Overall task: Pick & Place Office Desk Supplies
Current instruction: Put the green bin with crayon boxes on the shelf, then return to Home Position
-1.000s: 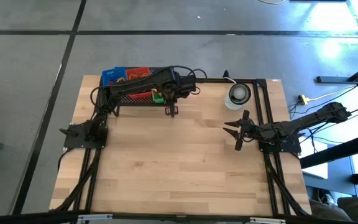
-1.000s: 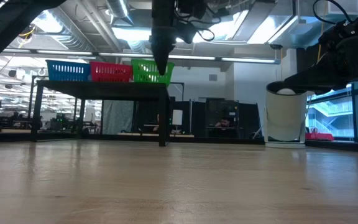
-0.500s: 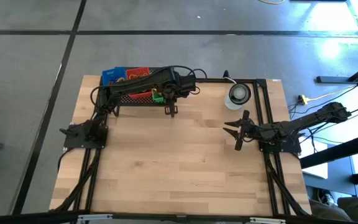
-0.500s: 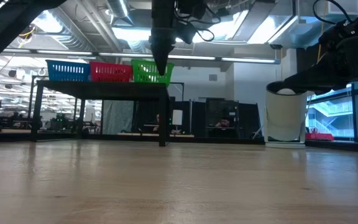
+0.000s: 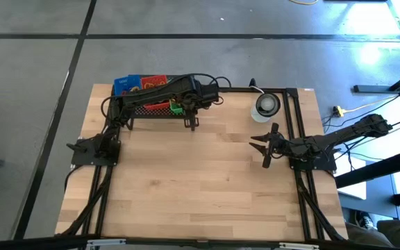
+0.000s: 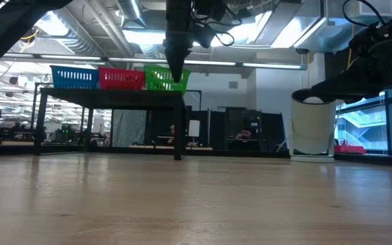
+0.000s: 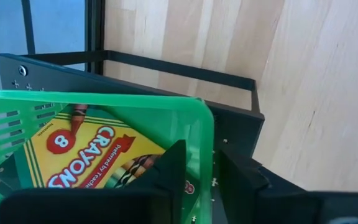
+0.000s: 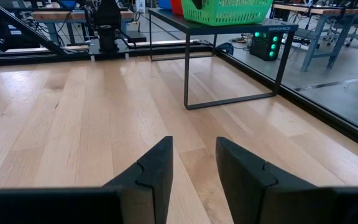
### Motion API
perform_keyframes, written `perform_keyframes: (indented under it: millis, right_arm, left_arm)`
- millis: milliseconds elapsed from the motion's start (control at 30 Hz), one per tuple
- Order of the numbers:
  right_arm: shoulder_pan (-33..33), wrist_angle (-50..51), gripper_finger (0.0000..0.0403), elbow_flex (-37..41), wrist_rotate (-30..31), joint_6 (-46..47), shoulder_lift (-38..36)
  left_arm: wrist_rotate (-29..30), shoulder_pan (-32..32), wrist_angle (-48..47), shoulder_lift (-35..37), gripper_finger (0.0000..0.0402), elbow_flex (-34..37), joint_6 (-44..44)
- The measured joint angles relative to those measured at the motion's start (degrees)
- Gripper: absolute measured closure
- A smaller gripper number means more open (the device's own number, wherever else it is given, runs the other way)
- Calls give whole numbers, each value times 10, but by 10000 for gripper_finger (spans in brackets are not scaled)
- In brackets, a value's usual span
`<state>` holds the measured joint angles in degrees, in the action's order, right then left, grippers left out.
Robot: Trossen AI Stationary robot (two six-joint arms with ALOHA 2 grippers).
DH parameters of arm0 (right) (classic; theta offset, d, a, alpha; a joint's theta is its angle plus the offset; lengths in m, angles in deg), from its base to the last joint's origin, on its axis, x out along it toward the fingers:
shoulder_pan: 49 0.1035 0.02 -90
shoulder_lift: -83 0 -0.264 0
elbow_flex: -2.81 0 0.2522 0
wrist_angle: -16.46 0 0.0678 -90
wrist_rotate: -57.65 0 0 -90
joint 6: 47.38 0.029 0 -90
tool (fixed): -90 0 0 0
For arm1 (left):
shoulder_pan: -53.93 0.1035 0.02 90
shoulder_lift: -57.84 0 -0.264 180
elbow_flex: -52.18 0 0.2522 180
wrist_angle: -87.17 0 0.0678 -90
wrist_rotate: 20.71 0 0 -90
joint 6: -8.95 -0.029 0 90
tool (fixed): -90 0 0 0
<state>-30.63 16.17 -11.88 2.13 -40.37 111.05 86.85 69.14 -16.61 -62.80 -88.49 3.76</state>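
A: Crayon box (image 7: 86,158), where?

B: Down inside the green basket (image 7: 135,102), printed face up and lying askew to the basket walls. Basket up on the black stand (image 7: 166,62) along the far edge of the worktop (image 5: 207,187), left of the middle.

A: Feel of it?

B: Light, judging by the look. Thin card, so stiff enough to lift by its edges but easy to dent if squeezed hard. Glossy print, probably a little slippery. Nothing breakable outside; sticks within might snap under a hard pinch.

A: Best hold?

B: Across the two long narrow sides near the middle, with gentle pressure. Not by a corner, to keep it from swinging. Not flat on the big face either: no purchase there.

A: Left tool (image 7: 202,155)?

B: Hanging over the basket's corner, parted only narrowly. One finger above the box inside the basket, the other outside, with the green rim passing through the gap. Nothing gripped, as far as can be seen. Contact with the rim: hard to tell.

A: Right tool (image 8: 192,162)?

B: Waiting near the right edge of the worktop, fingers moderately apart, empty, only bare wood ahead of it.

A: Risk?

B: Snagging the rim on the way up and tipping the basket off the stand.
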Motion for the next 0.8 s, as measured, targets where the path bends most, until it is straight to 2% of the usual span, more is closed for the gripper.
perform_keyframes:
  millis: [400,700,800]
  right_arm:
    - [0,0,280,0,0,0,0]
    - [0,0,280,0,0,0,0]
    - [0,0,280,0,0,0,0]
  left_arm:
    - [55,-20,0,26,261,1,1]
    - [58,-46,0,80,238,1,29]
    - [29,-63,0,91,232,0,29]
